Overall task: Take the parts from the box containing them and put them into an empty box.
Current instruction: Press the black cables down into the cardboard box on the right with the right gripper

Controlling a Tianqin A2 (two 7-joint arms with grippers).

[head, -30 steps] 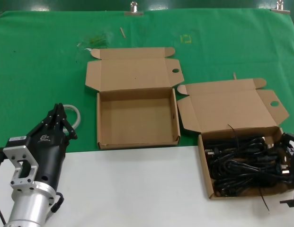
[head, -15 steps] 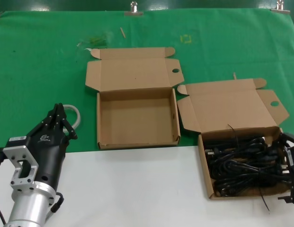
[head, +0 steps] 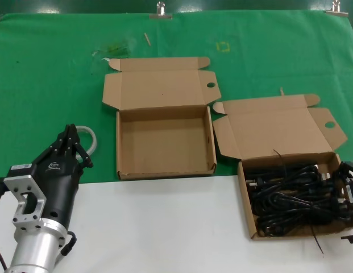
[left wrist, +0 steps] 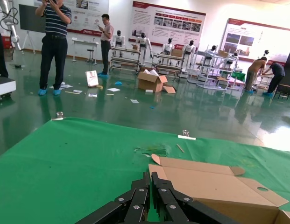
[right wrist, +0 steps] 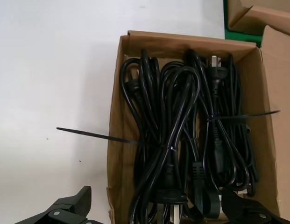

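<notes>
No legible text anywhere. Only a small white logo on the left tool (head: 67,152), too tiny to read. Wall posters (left wrist: 170,27) likewise unreadable.

Bright, even overhead light, soft short shadows. Glare on glossy hall floor (left wrist: 135,112) in left wrist view. Cords (right wrist: 182,140) sharp, sheen on loops. White tabletop (head: 159,227) near-blown.

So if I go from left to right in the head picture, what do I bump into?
Left gripper → empty box → box of cords → cords → right gripper, at the picture's edge.
</notes>
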